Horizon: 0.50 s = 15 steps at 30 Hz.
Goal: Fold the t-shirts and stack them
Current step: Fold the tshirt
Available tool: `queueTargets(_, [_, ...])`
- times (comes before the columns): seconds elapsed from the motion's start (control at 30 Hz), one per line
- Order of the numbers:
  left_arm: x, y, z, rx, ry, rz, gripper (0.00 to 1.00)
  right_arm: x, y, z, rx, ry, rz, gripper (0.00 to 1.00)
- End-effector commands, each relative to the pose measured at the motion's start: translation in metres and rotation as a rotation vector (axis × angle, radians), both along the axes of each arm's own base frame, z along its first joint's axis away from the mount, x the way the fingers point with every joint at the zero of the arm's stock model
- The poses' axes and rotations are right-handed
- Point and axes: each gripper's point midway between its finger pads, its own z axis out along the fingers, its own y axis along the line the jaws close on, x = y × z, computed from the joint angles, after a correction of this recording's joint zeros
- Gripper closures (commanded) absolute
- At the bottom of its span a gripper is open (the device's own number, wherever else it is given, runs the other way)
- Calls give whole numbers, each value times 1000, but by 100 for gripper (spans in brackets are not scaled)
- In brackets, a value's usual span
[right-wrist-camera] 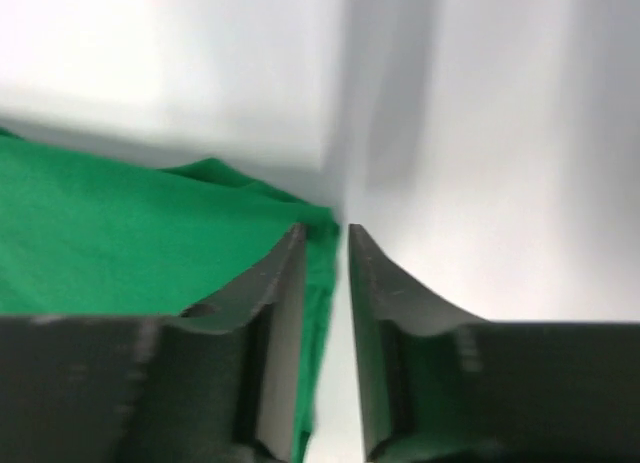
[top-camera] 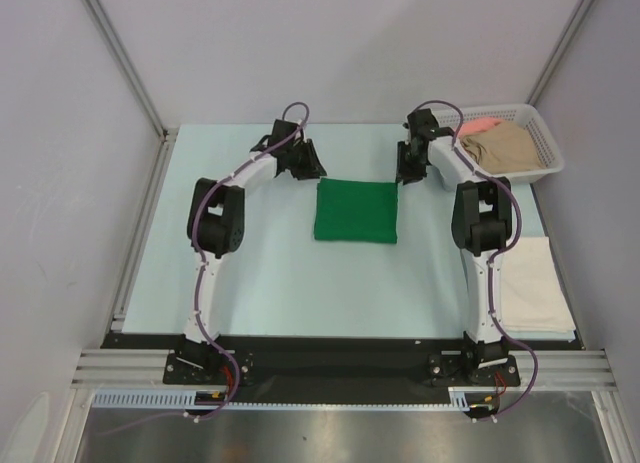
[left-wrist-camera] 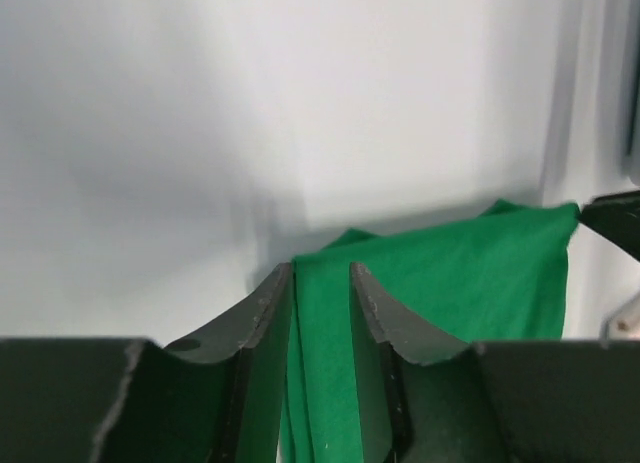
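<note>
1. Looking down from the top camera, we see the green t-shirt (top-camera: 355, 211) folded into a neat rectangle. It lies flat on the table (top-camera: 260, 273), midway between the two arms. The left gripper (top-camera: 312, 169) sits at its far-left corner, and the right gripper (top-camera: 408, 175) is at its far-right corner. A cream-white t-shirt (top-camera: 535, 278) lies folded at the table's right edge. The white basket (top-camera: 545, 148) in the far right corner holds a tan t-shirt (top-camera: 505, 143), with a salmon-pink t-shirt (top-camera: 478, 126) behind it.
2. From the left wrist camera, we find creased green cloth filling the narrow gap between the fingers. The jaws appear to be releasing the shirt's edge, though the view is too close for us to be sure. The rest of the shirt spreads away to the right.
3. From the right wrist camera, which is somewhat blurred, we see the jaws standing slightly apart. Some green cloth shows between them, but they grip nothing. The shirt's corner lies just beside the finger on the left of this view.
</note>
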Motion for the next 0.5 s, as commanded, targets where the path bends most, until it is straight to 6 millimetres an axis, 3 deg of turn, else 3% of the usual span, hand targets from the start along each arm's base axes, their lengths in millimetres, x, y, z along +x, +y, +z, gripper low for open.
queueTargets(0.0, [28, 29, 64, 142, -165, 21, 65, 11, -20, 42, -112, -63, -16, 68])
queueTargets(0.07, [25, 41, 85, 209, -199, 26, 56, 1, -27, 58, -159, -40, -47, 55])
queueTargets(0.1, [22, 48, 108, 231, -234, 48, 52, -3, -28, 66, -162, -34, -62, 51])
queueTargets(0.13, [16, 51, 119, 249, -240, 50, 46, -7, -27, 84, -152, -50, -72, 45])
queueTargets(0.17, [10, 54, 128, 265, -251, 52, 43, -20, -24, 86, -139, -15, -82, 41])
queueTargets(0.2, [-5, 58, 146, 270, -270, 56, 41, -28, -19, 92, -124, -9, -78, 40])
queueTargets(0.23, [-17, 52, 152, 288, -283, 47, 37, -45, -19, 101, -116, 4, -79, 36])
queueTargets(0.3, [-46, 51, 146, 355, -278, 6, 34, -65, -16, 107, -86, 26, -84, 30])
queueTargets(0.33, [-65, 43, 165, 396, -327, 0, 32, -76, -16, 125, -62, 0, -87, 25])
queueTargets(0.37, [-80, 39, 169, 432, -347, -34, 31, -94, -14, 115, -27, 48, -72, 23])
queueTargets(0.4, [-99, 37, 154, 476, -326, -71, 31, -102, -13, 119, -7, 51, -73, 21])
queueTargets(0.43, [-126, 17, 173, 487, -396, -131, 30, -109, -18, 121, 9, 57, -83, 18])
queueTargets(0.47, [-138, 14, 173, 528, -424, -141, 29, -124, -21, 128, 25, 56, -85, 17])
